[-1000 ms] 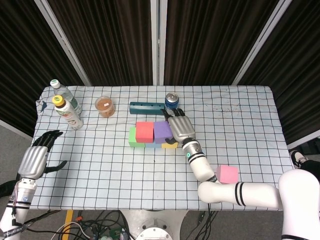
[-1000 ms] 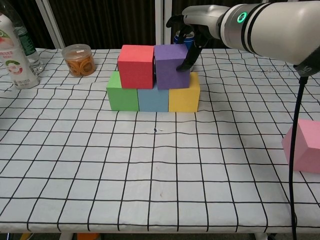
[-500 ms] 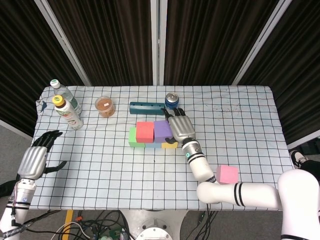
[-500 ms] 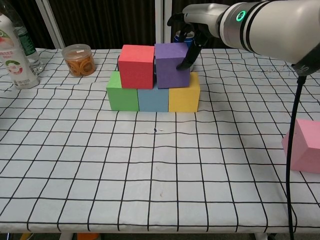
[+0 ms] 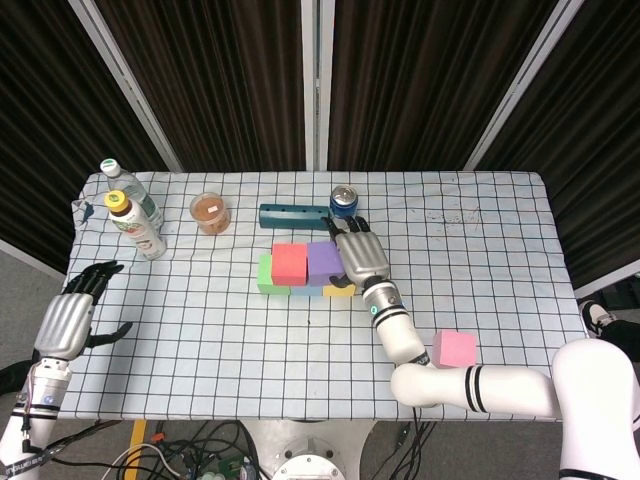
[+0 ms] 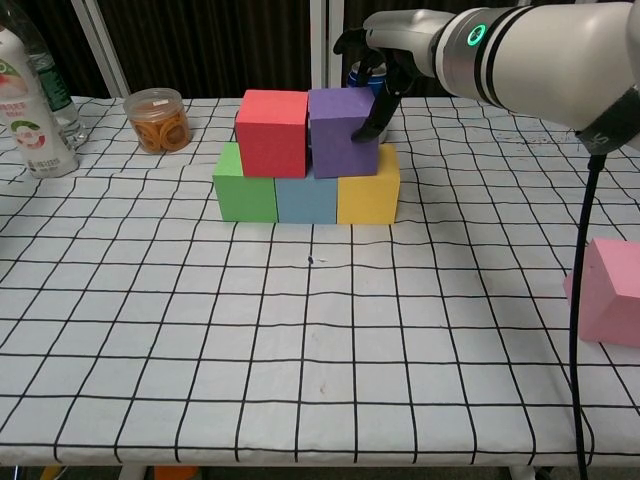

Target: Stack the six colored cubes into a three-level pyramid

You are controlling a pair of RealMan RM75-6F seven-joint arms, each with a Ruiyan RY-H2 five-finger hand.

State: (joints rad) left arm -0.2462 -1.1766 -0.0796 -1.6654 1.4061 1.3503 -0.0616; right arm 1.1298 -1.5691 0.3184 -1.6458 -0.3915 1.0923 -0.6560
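A green cube (image 6: 243,183), a blue cube (image 6: 305,199) and a yellow cube (image 6: 368,192) stand in a row on the checked cloth. On top of them sit a red cube (image 6: 271,132) and a purple cube (image 6: 340,133), side by side. My right hand (image 6: 385,50) reaches to the purple cube from the right and grips it, with the thumb on its front face. A pink cube (image 6: 610,290) lies alone near the front right. My left hand (image 5: 68,322) hangs open off the table's left edge, holding nothing.
Two bottles (image 5: 135,225) stand at the back left, with a jar of orange bits (image 5: 210,212) beside them. A teal bar (image 5: 293,215) and a blue can (image 5: 343,200) lie just behind the stack.
The purple cube has not moved under my right hand. My left hand has not moved.
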